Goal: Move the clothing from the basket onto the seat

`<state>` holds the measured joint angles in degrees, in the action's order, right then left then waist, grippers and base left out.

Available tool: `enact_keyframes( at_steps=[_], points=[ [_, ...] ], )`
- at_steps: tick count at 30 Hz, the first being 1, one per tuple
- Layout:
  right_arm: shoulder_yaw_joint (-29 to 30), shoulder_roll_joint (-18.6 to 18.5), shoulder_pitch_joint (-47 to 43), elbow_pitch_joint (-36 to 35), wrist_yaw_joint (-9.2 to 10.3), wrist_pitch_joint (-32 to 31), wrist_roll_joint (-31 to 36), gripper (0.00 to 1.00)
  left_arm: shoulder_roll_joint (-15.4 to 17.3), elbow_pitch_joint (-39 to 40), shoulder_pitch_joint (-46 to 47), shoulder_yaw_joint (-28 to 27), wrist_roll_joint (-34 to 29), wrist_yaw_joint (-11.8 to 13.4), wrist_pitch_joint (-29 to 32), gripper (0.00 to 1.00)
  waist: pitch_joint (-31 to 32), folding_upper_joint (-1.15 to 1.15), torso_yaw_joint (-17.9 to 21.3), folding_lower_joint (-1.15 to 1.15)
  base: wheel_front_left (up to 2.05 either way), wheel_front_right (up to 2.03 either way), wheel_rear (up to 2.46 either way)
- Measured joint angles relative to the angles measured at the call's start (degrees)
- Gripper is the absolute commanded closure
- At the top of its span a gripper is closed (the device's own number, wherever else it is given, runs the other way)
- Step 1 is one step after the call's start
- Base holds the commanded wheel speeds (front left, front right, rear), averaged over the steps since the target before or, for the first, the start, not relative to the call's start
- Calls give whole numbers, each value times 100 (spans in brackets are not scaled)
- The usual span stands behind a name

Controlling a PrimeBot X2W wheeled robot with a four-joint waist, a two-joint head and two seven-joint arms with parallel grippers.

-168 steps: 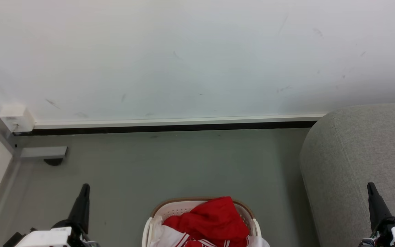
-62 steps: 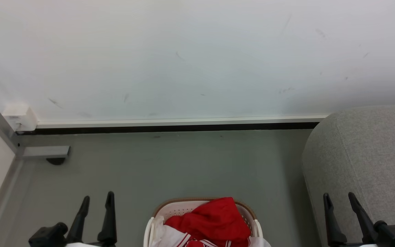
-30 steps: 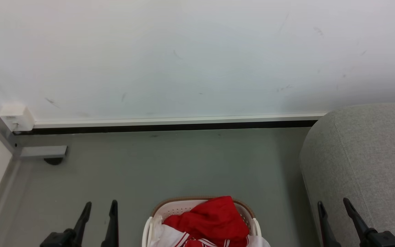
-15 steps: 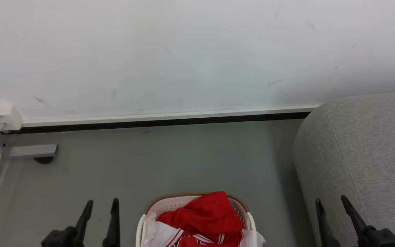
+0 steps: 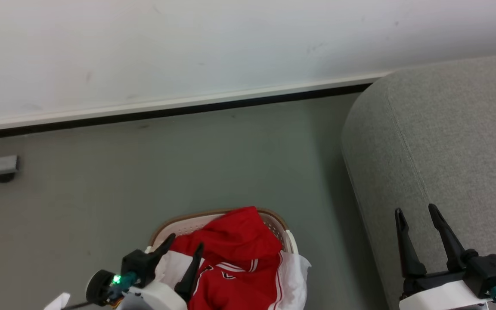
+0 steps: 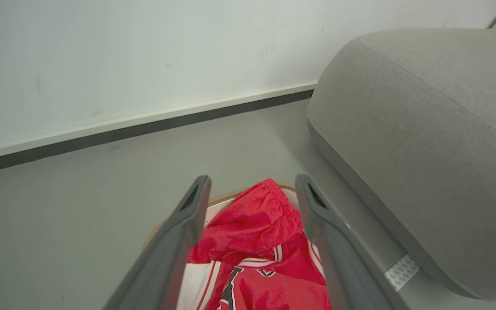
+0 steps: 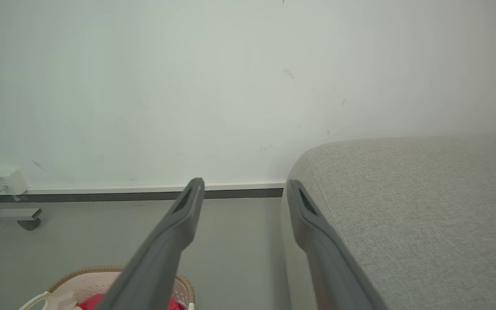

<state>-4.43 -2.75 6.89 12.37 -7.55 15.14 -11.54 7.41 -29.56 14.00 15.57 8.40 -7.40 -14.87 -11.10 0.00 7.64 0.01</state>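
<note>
Since half a second ago my head camera has tipped down and swung, so the whole scene sits higher and skewed. That shift is the camera, not the objects.

Real change: my left gripper [image 5: 185,241] has come in from beside the basket [image 5: 175,220] and now hangs over its left part. Fingers apart, nothing between them. Whether a fingertip touches cloth, I cannot tell.

In the left wrist view both fingers frame the clothing [image 5: 230,241]. The red shorts lie bunched on top with the gathered waistband towards the wall [image 5: 187,43]. The jersey lies below them, showing striped trim and dark lettering.

All the clothing is in the basket. A white fold hangs over the basket's right rim.

The basket stands on the grey floor [image 5: 187,159], left of the seat [image 5: 437,142] and apart from it.

My right gripper [image 5: 415,209] sits higher in the head view than before. Fingers apart, empty, in front of the seat's near edge.
</note>
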Motion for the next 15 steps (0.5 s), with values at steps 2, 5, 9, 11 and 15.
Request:
enact_keyframes(
  at_steps=[2,5,9,11,15],
  points=[
    [-44,-1,85,-74,0,1,-73,0,84,-390,276,246,29,-10,116,0,-175,0,100,0,0,0,0],
    [-91,-2,239,-174,0,1,-159,0,164,-926,674,606,94,-13,406,0,-465,0,238,0,0,0,0],
    [-147,-7,434,-338,0,1,-253,0,267,-1585,1129,966,241,-13,901,0,-887,0,409,0,0,0,0],
    [-209,-7,526,-424,0,1,-286,0,316,-1897,1354,1046,245,-13,1139,0,-1112,0,488,1,0,0,0],
    [-312,-5,665,-556,0,1,-381,0,428,-2429,1802,1092,242,16,1486,0,-1563,0,627,1,0,0,0]
  ],
)
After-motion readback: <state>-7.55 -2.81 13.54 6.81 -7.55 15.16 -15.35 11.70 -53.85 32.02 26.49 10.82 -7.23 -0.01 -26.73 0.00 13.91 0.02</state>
